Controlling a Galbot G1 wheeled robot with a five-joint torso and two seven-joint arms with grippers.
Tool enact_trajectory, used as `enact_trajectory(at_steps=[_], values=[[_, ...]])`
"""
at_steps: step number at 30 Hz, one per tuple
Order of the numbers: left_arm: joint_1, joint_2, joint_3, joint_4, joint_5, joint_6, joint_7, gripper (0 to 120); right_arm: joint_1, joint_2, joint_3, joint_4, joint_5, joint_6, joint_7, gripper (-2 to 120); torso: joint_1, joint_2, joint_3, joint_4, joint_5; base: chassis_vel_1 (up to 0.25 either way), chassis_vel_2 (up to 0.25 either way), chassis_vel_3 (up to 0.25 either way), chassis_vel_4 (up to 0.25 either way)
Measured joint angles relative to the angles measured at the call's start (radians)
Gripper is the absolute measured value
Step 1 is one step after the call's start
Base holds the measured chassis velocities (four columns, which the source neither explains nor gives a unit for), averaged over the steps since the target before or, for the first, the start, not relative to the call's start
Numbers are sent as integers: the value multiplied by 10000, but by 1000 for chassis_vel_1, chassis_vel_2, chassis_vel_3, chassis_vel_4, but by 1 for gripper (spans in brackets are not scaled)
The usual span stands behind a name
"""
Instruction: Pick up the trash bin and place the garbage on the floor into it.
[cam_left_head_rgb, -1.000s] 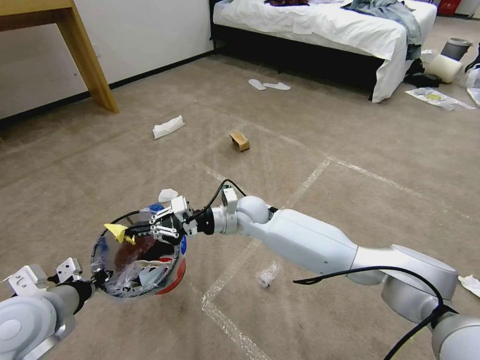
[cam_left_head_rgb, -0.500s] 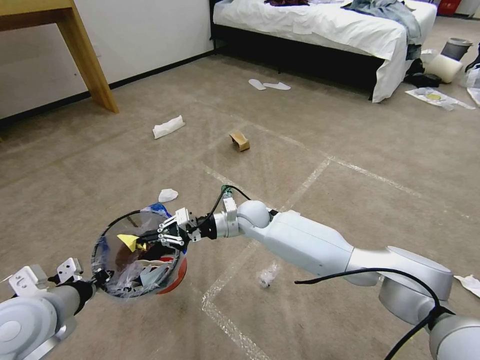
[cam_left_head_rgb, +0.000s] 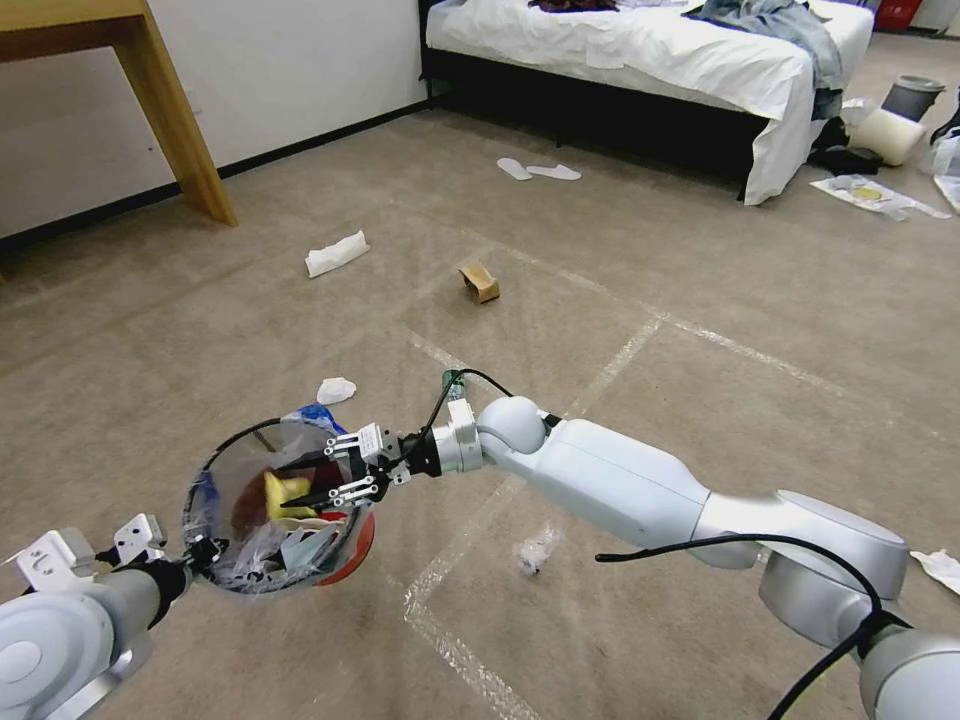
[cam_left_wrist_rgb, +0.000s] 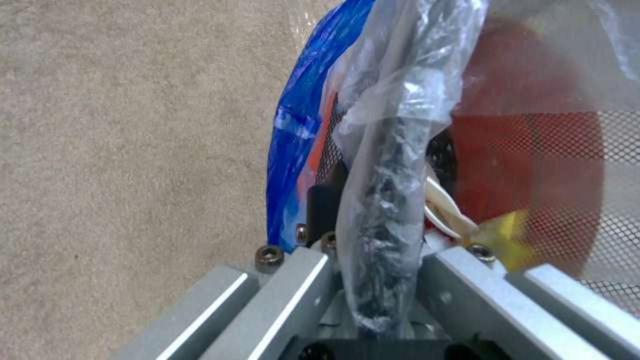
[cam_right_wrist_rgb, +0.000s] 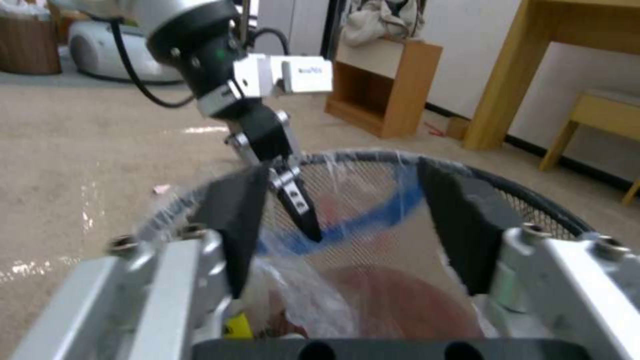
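Note:
The red-orange trash bin with its clear liner hangs above the floor, and my left gripper is shut on its black rim. Over the bin's mouth my right gripper stands open with nothing between its fingers. A yellow scrap lies inside the bin among other litter. Garbage on the carpet: a white tissue, a brown carton, a small tissue, a crumpled wad, and a green-labelled bottle partly hidden behind the right wrist.
A wooden table leg stands at the far left and a bed at the back. Two white insoles lie before the bed. A grey bin and a cream-white bin sit at the far right.
My right gripper moved lower over the bin's mouth and opened. The yellow scrap it held has dropped into the bin. The left arm and bin stayed put.

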Motion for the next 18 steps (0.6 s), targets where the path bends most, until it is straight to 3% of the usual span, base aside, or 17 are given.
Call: enact_trajectory(at_steps=[10, 18], values=[[-28, -24, 52, 5, 10, 3, 0, 0, 101, 195, -86, -268, -185, 116, 174, 98, 0, 0, -1, 0, 0, 0, 0, 0, 0], [-65, -35, 106, 11, 19, 7, -9, 0, 84, 235, -60, -387, -79, 212, 536, 100, 1, 0, 0, 0, 0, 0, 0, 0, 0]])
